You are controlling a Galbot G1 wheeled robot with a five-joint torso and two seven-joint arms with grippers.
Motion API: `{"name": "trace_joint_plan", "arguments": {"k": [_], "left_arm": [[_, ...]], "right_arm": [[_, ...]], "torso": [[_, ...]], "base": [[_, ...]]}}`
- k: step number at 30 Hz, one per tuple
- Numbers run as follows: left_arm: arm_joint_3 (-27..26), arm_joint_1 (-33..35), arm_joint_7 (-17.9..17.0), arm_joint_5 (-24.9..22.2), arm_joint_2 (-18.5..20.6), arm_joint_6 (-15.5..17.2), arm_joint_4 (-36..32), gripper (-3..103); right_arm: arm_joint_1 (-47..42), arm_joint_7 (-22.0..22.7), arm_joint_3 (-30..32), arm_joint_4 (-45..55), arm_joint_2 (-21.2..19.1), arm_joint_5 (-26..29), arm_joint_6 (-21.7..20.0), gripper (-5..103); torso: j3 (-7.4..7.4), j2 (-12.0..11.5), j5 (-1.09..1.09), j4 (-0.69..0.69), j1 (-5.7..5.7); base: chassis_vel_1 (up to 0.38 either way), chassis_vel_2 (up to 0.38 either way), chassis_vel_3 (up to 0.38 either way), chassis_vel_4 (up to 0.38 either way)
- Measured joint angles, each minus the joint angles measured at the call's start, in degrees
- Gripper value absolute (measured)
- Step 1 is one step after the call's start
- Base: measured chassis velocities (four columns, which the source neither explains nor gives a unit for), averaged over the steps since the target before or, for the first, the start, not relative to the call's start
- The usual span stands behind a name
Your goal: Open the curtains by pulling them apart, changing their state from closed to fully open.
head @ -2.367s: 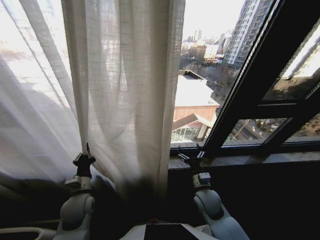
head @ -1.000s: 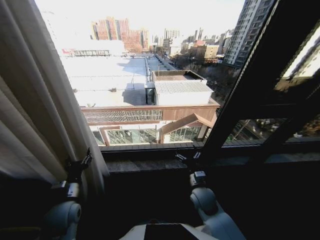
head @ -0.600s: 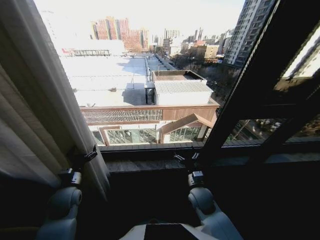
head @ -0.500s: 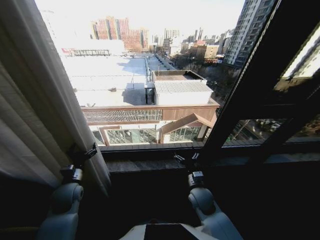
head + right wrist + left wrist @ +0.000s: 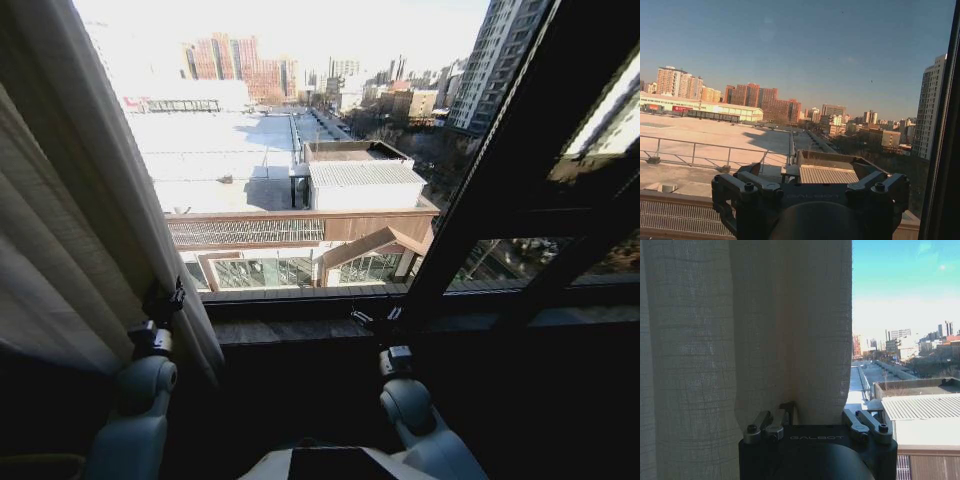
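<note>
Plainly "GALBOT" (left hand [image 5: 817, 415])

Left gripper [image 5: 166, 301] raised; right gripper [image 5: 378, 318] raised, seemingly open.

The curtains [image 5: 70, 230], which covered the middle of the window 2.4 s ago, are now bunched at the robot's left, baring the rooftops outside. The left gripper [image 5: 165, 302] has stayed at about the same spot and now leans more.
</note>
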Motion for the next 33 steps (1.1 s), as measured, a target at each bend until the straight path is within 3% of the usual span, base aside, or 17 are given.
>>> {"name": "trace_joint_plan", "arguments": {"k": [2,4,8,17,18,20,21,24,26,28,30,33], "left_arm": [[-0.5,0.4,0.0,-0.2,0.1,0.0,-0.2,26],[-0.7,0.5,0.0,-0.3,0.1,0.0,-0.3,26],[-1.0,0.8,0.1,-0.6,0.0,-0.1,-0.8,5],[-1.8,0.7,-1.1,-1.6,-0.1,0.3,-2.2,0],[-1.9,0.4,-3.2,-1.9,-0.2,0.8,-2.5,0],[-2.2,-0.6,-10.6,-3.4,-0.7,3.4,-3.0,0],[-2.2,-0.6,-10.6,-3.4,-0.7,3.4,-3.0,0],[-3.6,-2.7,-22.0,-5.0,-0.9,6.8,-2.6,0],[-4.9,-3.6,-27.2,-5.9,-0.3,8.1,-1.7,0],[-5.2,-3.9,-28.5,-6.2,-0.1,8.5,-1.4,0],[-7.7,-4.9,-33.2,-8.1,1.0,10.2,0.1,0],[-10.1,-5.7,-35.3,-8.8,2.2,11.1,2.5,0]], "right_arm": [[-0.2,0.0,0.0,0.2,0.1,-0.1,0.0,100],[-0.2,0.0,0.0,0.3,0.2,-0.1,0.1,100],[-0.4,0.0,0.1,0.9,0.1,-0.2,0.1,100],[-0.6,0.1,0.3,1.5,-0.4,-0.2,0.1,100],[-0.7,0.1,0.3,1.5,-0.4,-0.2,0.1,100],[-0.7,0.1,0.3,1.6,-0.4,-0.2,0.1,100],[-0.7,0.1,0.3,1.6,-0.4,-0.2,0.1,100],[-0.7,0.1,0.2,1.7,-0.4,-0.1,0.1,100],[-0.7,0.1,0.2,1.8,-0.4,-0.1,0.1,100],[-0.7,0.1,0.2,1.8,-0.4,-0.1,0.1,100],[-0.8,0.1,0.2,1.8,-0.3,-0.1,0.2,100],[-0.9,0.1,0.1,1.8,-0.2,-0.1,0.3,100]], "torso": [[0.0,0.0,0.0,0.0,0.0],[0.0,0.0,0.0,0.0,0.0],[0.0,0.0,0.0,0.0,0.0],[0.0,0.0,0.0,0.0,-0.01],[0.0,0.0,0.0,0.0,-0.01],[0.0,0.0,0.0,0.0,-0.01],[0.0,0.0,0.0,0.0,-0.01],[0.0,0.0,0.0,0.0,-0.01],[0.0,0.0,0.0,0.0,-0.01],[0.0,0.0,0.0,0.0,-0.01],[0.0,0.0,0.0,0.0,-0.01],[0.0,0.0,0.01,0.0,-0.01]], "base": [[0.0,0.0,0.0,0.0],[0.0,0.0,0.0,0.0],[0.0,0.0,0.0,0.0],[0.0,0.0,0.0,0.0],[0.0,0.0,0.0,0.0],[0.0,0.0,0.0,0.0],[0.0,0.0,0.0,0.0],[0.0,0.0,0.0,0.0],[0.0,0.0,0.0,0.0],[0.0,0.0,0.0,0.0],[0.0,0.0,0.0,0.0],[0.0,0.0,0.0,0.0]]}}
